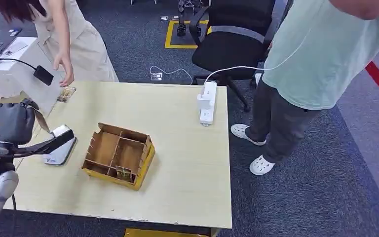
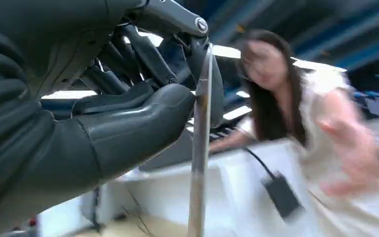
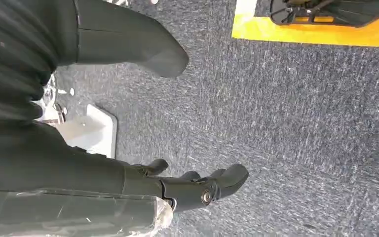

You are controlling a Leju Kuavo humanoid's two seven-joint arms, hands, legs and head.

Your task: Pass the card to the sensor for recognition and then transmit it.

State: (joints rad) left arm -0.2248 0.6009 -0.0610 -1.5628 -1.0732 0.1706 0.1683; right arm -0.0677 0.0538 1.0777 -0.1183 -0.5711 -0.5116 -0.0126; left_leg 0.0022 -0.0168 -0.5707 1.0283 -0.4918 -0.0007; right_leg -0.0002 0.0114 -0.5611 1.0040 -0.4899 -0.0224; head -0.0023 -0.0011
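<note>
The pale wooden table point(image 1: 177, 148) spreads out ahead and to the right of the raised left hand point(image 1: 7, 122), which hangs over its near left corner. Across the table from that hand, a person in a cream dress point(image 1: 79, 39) leans in at the far left corner, one hand point(image 1: 65, 69) lowered toward the tabletop; in the left wrist view the same person appears blurred just past the fingers. Well off to the right of the left hand, beyond the table's right edge, a second person in a mint shirt point(image 1: 321, 54) stands on the grey carpet point(image 1: 325, 173).

On the table, to the right of the left hand, sits an open cardboard organizer point(image 1: 118, 155) split into compartments. Farther right and farther away lies a white power strip point(image 1: 207, 102). Just beside the left hand, under the dark camera arm at its wrist, rests the white and grey sensor point(image 1: 59, 144).

The card point(image 2: 200, 143) is pinched in the left hand point(image 2: 103, 118), the thick thumb point(image 2: 138, 118) pressing one face and the darker fingers behind the other; it shows edge-on as a thin strip.

The right hand point(image 3: 197, 185) hangs over the carpet, fingers loosely curled and apart, holding nothing.
</note>
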